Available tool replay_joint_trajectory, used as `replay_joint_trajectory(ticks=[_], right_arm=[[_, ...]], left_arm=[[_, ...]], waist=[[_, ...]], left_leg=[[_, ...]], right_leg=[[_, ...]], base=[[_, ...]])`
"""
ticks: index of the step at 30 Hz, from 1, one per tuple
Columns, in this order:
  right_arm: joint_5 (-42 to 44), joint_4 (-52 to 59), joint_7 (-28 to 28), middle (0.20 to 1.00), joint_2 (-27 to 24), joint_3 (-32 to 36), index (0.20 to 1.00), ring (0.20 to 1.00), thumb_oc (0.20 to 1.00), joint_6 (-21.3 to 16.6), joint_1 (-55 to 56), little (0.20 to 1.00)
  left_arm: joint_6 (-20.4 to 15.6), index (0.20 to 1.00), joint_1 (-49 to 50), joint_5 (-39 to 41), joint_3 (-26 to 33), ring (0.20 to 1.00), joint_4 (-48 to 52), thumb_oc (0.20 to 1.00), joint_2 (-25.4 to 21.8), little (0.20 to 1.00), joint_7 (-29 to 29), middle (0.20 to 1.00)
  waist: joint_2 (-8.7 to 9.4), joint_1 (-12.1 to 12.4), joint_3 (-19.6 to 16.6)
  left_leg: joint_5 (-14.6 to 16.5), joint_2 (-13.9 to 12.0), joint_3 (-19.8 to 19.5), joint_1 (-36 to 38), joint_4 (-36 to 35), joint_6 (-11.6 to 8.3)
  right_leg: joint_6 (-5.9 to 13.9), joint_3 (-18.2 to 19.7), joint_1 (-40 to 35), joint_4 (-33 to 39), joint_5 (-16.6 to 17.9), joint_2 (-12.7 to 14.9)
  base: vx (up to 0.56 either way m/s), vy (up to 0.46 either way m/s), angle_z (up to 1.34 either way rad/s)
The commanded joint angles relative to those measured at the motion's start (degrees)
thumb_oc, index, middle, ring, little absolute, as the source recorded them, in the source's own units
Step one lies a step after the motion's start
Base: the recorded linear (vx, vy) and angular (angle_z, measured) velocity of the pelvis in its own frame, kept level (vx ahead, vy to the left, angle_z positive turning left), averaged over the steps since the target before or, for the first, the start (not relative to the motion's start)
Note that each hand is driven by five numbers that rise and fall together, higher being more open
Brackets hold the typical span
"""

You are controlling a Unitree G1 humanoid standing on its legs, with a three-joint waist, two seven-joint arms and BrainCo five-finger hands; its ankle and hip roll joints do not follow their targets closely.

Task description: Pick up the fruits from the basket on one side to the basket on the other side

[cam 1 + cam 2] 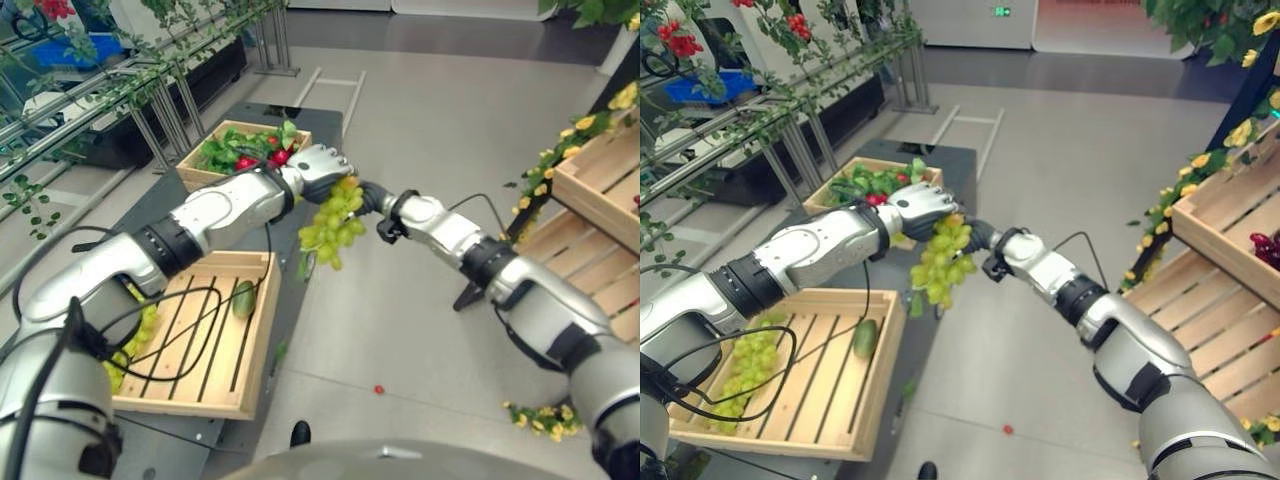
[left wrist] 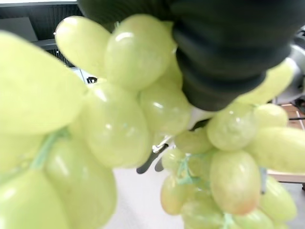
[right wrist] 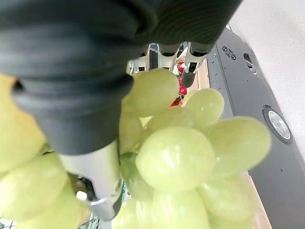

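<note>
- I see both robot hands meeting in mid-air over the floor, with a bunch of green grapes (image 1: 335, 225) hanging between them.
- My left robot hand (image 1: 318, 166) sits on top of the bunch, its fingers curled over the upper grapes, so it is gripping the bunch.
- My right robot hand (image 1: 369, 196) touches the same bunch from the other side; its fingers are buried in the grapes, so I cannot tell whether they are closed.
- In the right wrist view the grapes press right up against the dark ribbed cover.
- Just behind the left robot hand stands a wooden crate (image 1: 208, 138) with green leaves and red fruits (image 1: 262, 157).
- Below the left forearm lies a slatted wooden crate (image 1: 250, 355) on the dark bench (image 1: 292, 290); it holds one dark green fruit (image 1: 243, 300) and another bunch of green grapes (image 1: 748, 362).
- A small red berry (image 1: 379, 389) lies on the floor below the right forearm.
- Beyond the right arm, wooden shelves (image 1: 1225, 235) carry yellow flowers (image 1: 1237, 130).
</note>
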State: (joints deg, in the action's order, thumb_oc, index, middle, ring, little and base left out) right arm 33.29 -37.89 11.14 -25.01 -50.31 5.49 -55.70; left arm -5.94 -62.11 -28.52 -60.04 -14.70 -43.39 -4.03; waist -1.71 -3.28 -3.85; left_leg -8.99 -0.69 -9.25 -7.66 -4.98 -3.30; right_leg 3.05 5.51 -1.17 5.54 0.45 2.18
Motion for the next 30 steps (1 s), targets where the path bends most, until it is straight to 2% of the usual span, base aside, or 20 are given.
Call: replay_joint_trajectory(ticks=[1, 3, 4, 5, 8, 11, 12, 13, 27, 28, 29, 30], right_arm=[[5.1, 1.4, 0.8, 1.0, 12.1, 3.1, 1.0, 1.0, 1.0, -6.0, -11.8, 1.0], [6.4, 0.4, 0.6, 1.0, 13.2, 3.7, 1.0, 1.0, 1.0, -6.3, -12.1, 1.0], [7.1, 0.0, 0.2, 0.523, 13.7, 4.1, 0.523, 0.523, 0.523, -6.7, -12.0, 0.523], [8.4, -1.0, -1.2, 0.2, 14.9, 5.5, 0.2, 0.2, 0.2, -7.6, -11.9, 0.2], [8.8, -1.3, -1.6, 0.2, 15.3, 6.2, 0.2, 0.2, 0.2, -8.0, -12.1, 0.2], [9.8, -0.5, -2.9, 0.2, 14.5, 7.8, 0.2, 0.2, 0.2, -8.6, -11.5, 0.2], [9.8, -0.4, -2.9, 0.2, 14.5, 7.8, 0.2, 0.2, 0.2, -8.6, -11.5, 0.2], [10.0, -0.1, -3.2, 0.2, 13.8, 8.7, 0.2, 0.2, 0.2, -8.7, -11.0, 0.2], [10.3, 1.7, -5.4, 0.2, 8.5, 12.8, 0.2, 0.2, 0.2, -9.1, -7.7, 0.2], [10.4, 1.9, -5.5, 0.2, 8.3, 13.1, 0.2, 0.2, 0.2, -9.1, -7.5, 0.2], [10.5, 2.0, -5.6, 0.2, 8.1, 13.3, 0.2, 0.2, 0.2, -9.2, -7.5, 0.2], [10.6, 2.3, -5.7, 0.2, 7.8, 13.4, 0.2, 0.2, 0.2, -9.3, -7.3, 0.2]], left_arm=[[-4.4, 0.2, -9.6, 1.5, -2.5, 0.2, -2.5, 0.2, 13.1, 0.2, 2.0, 0.2], [-4.7, 0.2, -10.2, 1.6, -2.7, 0.2, -2.1, 0.2, 13.5, 0.2, 2.0, 0.2], [-4.7, 0.2, -10.5, 1.7, -2.6, 0.2, -1.9, 0.2, 13.6, 0.2, 2.2, 0.2], [-4.7, 0.2, -10.7, 2.0, -2.3, 0.2, -1.7, 0.2, 14.5, 0.2, 2.4, 0.2], [-4.9, 0.2, -11.4, 2.2, -2.1, 0.2, -1.2, 0.2, 15.0, 0.2, 2.6, 0.2], [-5.0, 0.2, -12.0, 2.9, -1.3, 0.2, 0.2, 0.2, 14.8, 0.2, 2.9, 0.2], [-5.0, 0.2, -12.0, 2.9, -1.3, 0.2, 0.2, 0.2, 14.7, 0.2, 2.9, 0.2], [-5.0, 0.2, -11.6, 2.9, -1.2, 0.2, -0.4, 0.2, 14.3, 0.2, 3.2, 0.2], [-5.6, 0.2, -9.8, 3.7, 1.5, 0.2, 2.7, 0.2, 11.8, 0.2, 3.6, 0.2], [-5.7, 0.583, -9.5, 3.7, 1.7, 0.583, 2.7, 0.583, 11.5, 0.583, 3.6, 0.583], [-5.6, 0.727, -9.5, 3.5, 1.7, 0.727, 2.5, 0.727, 11.3, 0.727, 3.8, 0.727], [-5.7, 1.0, -9.4, 3.5, 1.7, 1.0, 2.5, 1.0, 11.0, 1.0, 3.8, 1.0]], waist=[[1.68, 1.7, -3.5], [1.79, 1.8, -3.7], [1.81, 1.9, -3.8], [1.86, 2.1, -3.8], [1.9, 2.3, -3.9], [1.9, 2.4, -3.9], [1.9, 2.4, -4.1], [1.85, 2.3, -3.9], [1.78, 1.9, -3.8], [1.79, 1.9, -3.8], [1.72, 1.9, -3.8], [1.7, 1.8, -3.8]], left_leg=[[11.4, 1.8, -1.8, 4.6, 0.0, 1.37], [11.4, 1.9, -2.0, 4.7, 0.0, 1.37], [11.4, 1.9, -2.1, 4.7, 0.0, 1.36], [10.8, 1.9, -2.1, 4.5, 0.0, 1.27], [11.4, 1.8, -2.2, 4.6, 0.0, 1.31], [10.5, 1.9, -2.2, 4.1, 0.0, 1.21], [11.3, 1.8, -2.3, 4.4, 0.0, 1.27], [10.5, 1.8, -2.2, 4.1, 0.0, 1.17], [10.5, 1.7, -1.8, 3.9, 0.0, 1.24], [10.5, 1.7, -1.7, 3.9, 0.0, 1.28], [10.5, 1.7, -1.7, 3.9, 0.0, 1.33], [10.5, 1.8, -1.6, 3.9, 0.0, 1.36]], right_leg=[[2.85, -1.3, 0.7, -0.5, -2.4, 0.6], [2.79, -1.4, 0.6, -0.5, -2.4, 0.6], [2.77, -1.5, 0.6, -0.5, -2.4, 0.6], [2.8, -1.6, 0.7, -0.5, -1.8, 0.6], [2.76, -1.7, 0.5, -0.5, -2.3, 0.6], [2.86, -1.8, 1.1, -0.5, -1.5, 0.6], [2.81, -1.8, 0.8, -0.5, -2.1, 0.5], [2.93, -1.9, 1.1, -0.5, -1.4, 0.6], [3.32, -1.3, 2.0, -0.5, -0.8, 1.0], [3.36, -1.2, 2.0, -0.5, -0.7, 1.1], [3.39, -1.2, 2.2, -0.5, -0.6, 1.1], [3.46, -1.1, 2.2, -0.5, -0.5, 1.1]], base=[[0.0, 0.0, 0.0], [0.0, 0.0, 0.0], [-0.03, 0.001, 0.01], [-0.04, 0.004, 0.01], [-0.01, 0.0, 0.0], [-0.01, 0.002, 0.0], [0.0, 0.0, 0.0], [0.0, 0.0, 0.0], [-0.01, 0.006, 0.0], [-0.01, 0.034, -0.03], [-0.01, 0.031, -0.04], [-0.02, 0.041, -0.03]])
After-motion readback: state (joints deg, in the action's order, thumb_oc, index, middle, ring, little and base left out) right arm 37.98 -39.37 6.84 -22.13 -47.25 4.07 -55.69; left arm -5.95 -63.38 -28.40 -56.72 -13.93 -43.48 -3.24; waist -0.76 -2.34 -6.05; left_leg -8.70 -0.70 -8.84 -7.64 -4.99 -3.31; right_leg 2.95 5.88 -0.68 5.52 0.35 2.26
